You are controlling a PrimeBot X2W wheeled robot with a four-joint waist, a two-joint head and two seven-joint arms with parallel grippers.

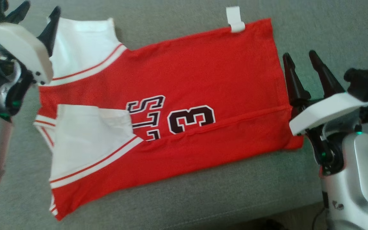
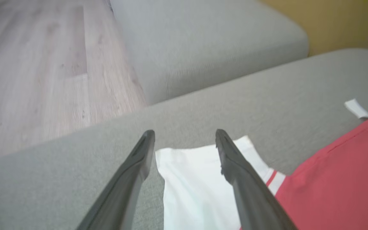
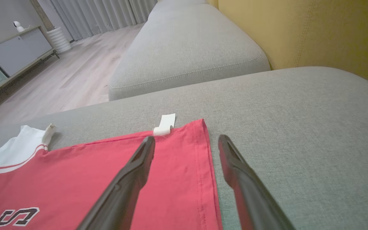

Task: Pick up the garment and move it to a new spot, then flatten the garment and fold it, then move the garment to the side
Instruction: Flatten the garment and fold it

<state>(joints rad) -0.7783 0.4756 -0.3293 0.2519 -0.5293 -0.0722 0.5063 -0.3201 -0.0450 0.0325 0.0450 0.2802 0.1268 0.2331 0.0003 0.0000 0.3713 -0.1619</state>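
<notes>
Two grey sofa cushions are in sight: the one under both grippers, and a second beyond the fingertips in both wrist views, with one yellow backrest off to the right of the right gripper's fingers and a pale wood floor to the left of the left gripper's. One shirt, red with white sleeves and a dark number 3 on it, lies partly folded on the near cushion between the two grippers, its near side turned in over the front, its shoulder end toward the left gripper and its hem toward the right one. The left gripper has its two fingers spread wide with nothing between them; in its wrist view one finger is over bare cushion and the other over the far white sleeve. I cannot tell whether it touches the cloth. The right gripper is also spread wide and holds nothing. It is just beside the hem, and in its wrist view it straddles that edge, one finger over red cloth and the other over grey cushion. There are two sleeves, and the nearer one is folded in over the chest, covering part of the lettering. One small white tag sticks out from the shirt's far edge, just ahead of the right gripper's fingertips.
</notes>
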